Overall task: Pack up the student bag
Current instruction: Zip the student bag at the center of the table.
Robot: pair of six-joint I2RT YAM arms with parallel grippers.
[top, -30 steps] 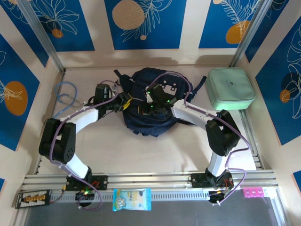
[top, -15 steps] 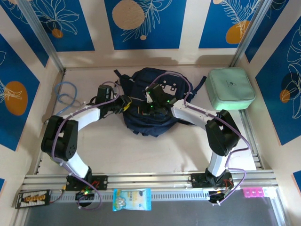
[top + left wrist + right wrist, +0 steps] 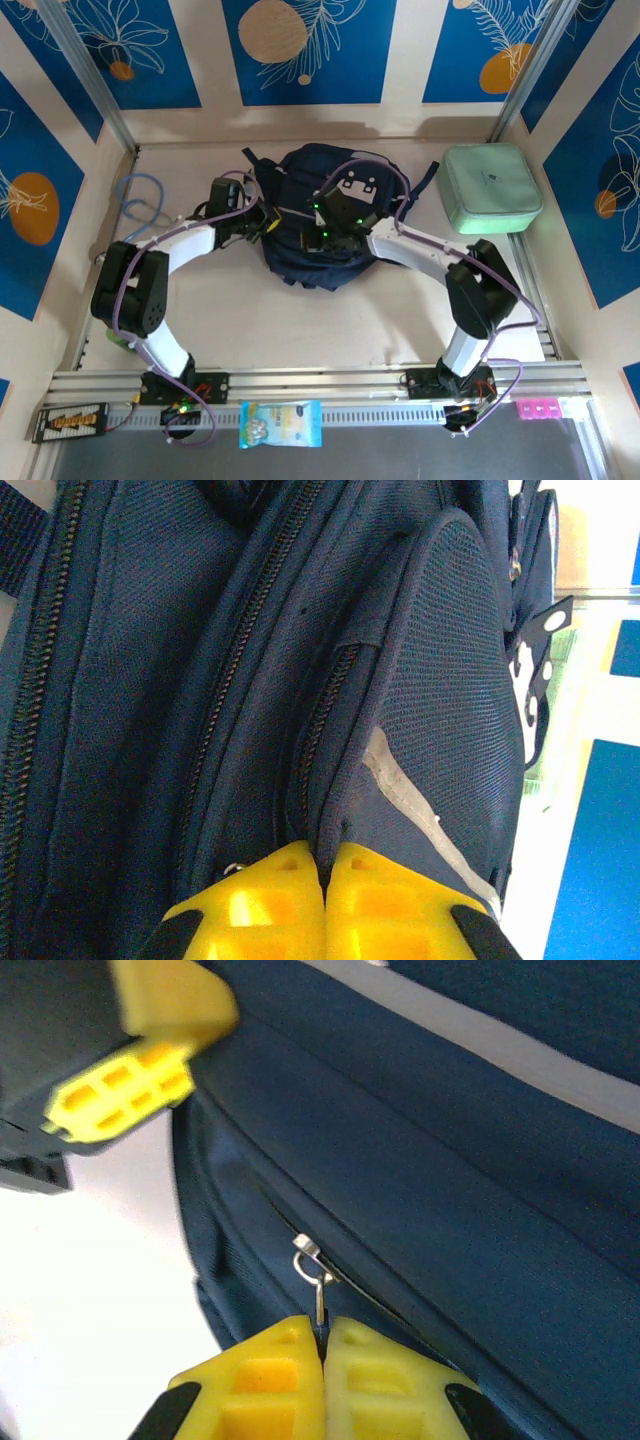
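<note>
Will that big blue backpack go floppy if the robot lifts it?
Probably floppy: the student bag is soft fabric, creased where the left gripper pinches it. It lies slumped, so it should sag, not roll. The thin zipper pull in the right gripper might slip out.

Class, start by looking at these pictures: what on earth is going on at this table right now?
Two robot arms are working on the student bag, which lies on the table. The left end effector is shut on a fold of the bag's fabric beside a zip. The right end effector is shut on a metal zipper pull on the bag's side. A mint green case sits off to the bag's right, untouched.
</note>
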